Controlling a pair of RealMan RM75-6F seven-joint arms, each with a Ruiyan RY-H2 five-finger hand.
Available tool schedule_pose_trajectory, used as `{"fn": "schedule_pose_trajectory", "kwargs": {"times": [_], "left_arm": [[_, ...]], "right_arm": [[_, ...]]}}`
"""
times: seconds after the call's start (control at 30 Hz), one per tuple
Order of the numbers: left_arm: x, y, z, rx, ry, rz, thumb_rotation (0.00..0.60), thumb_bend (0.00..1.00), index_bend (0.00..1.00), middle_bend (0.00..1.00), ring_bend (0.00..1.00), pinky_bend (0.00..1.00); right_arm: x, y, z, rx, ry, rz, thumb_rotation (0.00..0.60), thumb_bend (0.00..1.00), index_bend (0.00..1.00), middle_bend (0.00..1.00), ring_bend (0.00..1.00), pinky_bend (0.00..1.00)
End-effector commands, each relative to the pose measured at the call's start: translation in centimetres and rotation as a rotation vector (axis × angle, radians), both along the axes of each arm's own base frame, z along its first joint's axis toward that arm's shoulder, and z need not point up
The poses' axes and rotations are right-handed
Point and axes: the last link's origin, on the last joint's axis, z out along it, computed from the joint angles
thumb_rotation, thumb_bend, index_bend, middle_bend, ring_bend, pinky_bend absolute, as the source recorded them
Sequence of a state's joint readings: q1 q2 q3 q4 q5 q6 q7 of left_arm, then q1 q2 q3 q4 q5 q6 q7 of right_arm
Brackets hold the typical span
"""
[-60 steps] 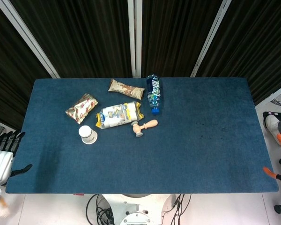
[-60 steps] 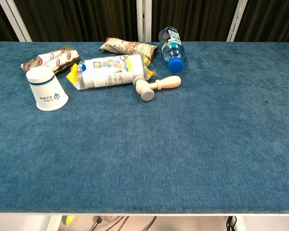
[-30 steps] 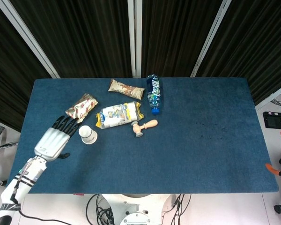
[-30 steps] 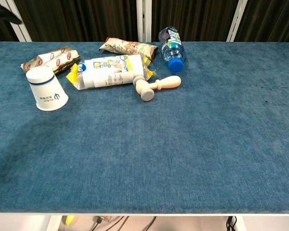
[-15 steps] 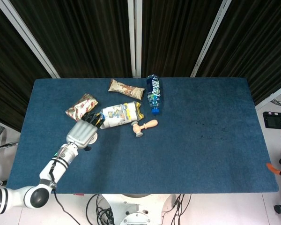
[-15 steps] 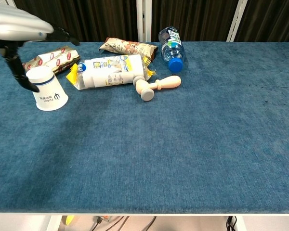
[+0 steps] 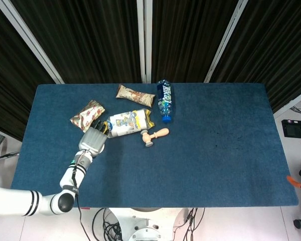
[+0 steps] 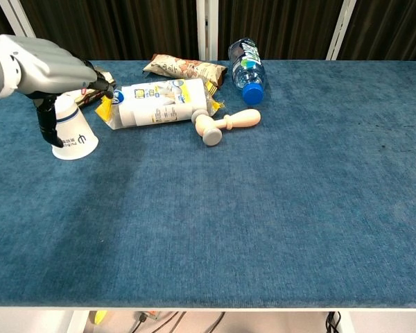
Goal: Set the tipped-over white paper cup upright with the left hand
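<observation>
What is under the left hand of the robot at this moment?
Under the left hand is the white paper cup; the chest view shows its lower body and printed logo. Its upper end is covered by the hand, and the head view hides the cup almost completely.

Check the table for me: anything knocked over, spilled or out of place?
The white paper cup stands mouth-down under the left hand. The water bottle lies on its side, capped, with no spill visible. The snack packets lie flat.

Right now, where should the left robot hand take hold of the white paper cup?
Around the white paper cup's tapered side wall, from above and its left, where the left robot hand already is. It stands mouth-down, wider rim on the table, so only the wall offers a wrap.
</observation>
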State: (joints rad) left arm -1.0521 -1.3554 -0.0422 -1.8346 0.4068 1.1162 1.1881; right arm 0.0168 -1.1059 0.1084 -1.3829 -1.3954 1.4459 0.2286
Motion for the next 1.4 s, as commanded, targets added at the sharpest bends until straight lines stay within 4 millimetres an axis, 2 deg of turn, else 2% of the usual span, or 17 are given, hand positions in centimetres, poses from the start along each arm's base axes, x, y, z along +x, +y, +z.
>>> {"fn": "schedule_pose_trajectory", "kwargs": {"times": [0.03, 0.27, 0.63, 0.97, 1.17, 1.4], "left_arm": [[-0.2, 0.2, -0.4, 0.016, 0.040, -0.016, 0.600, 0.11, 0.20, 0.12, 0.00, 0.00], [-0.6, 0.3, -0.7, 0.038, 0.092, -0.016, 0.600, 0.15, 0.29, 0.18, 0.00, 0.00], [-1.2, 0.4, -0.8, 0.029, 0.111, 0.030, 0.600, 0.21, 0.34, 0.27, 0.00, 0.00], [-0.3, -0.3, 0.4, 0.074, -0.023, -0.044, 0.600, 0.26, 0.44, 0.37, 0.01, 0.00], [-0.8, -3.0, 1.2, 0.016, -0.282, -0.080, 0.600, 0.26, 0.44, 0.37, 0.01, 0.00], [-2.2, -5.1, 0.5, -0.119, -0.909, -0.037, 0.600, 0.26, 0.43, 0.36, 0.01, 0.00]], "right_arm": [[0.0, 0.0, 0.0, 0.002, 0.000, 0.000, 0.600, 0.03, 0.00, 0.00, 0.00, 0.00], [-0.1, -0.1, -0.3, 0.014, 0.000, -0.006, 0.600, 0.03, 0.00, 0.00, 0.00, 0.00], [-0.2, 0.0, -0.3, 0.017, -0.004, -0.011, 0.600, 0.03, 0.00, 0.00, 0.00, 0.00], [-0.2, -0.1, -0.3, 0.020, -0.007, -0.015, 0.600, 0.03, 0.00, 0.00, 0.00, 0.00], [-0.2, -0.1, -0.3, 0.030, -0.017, -0.020, 0.600, 0.03, 0.00, 0.00, 0.00, 0.00], [0.1, 0.0, -0.6, 0.054, -0.039, -0.005, 0.600, 0.04, 0.00, 0.00, 0.00, 0.00]]}}
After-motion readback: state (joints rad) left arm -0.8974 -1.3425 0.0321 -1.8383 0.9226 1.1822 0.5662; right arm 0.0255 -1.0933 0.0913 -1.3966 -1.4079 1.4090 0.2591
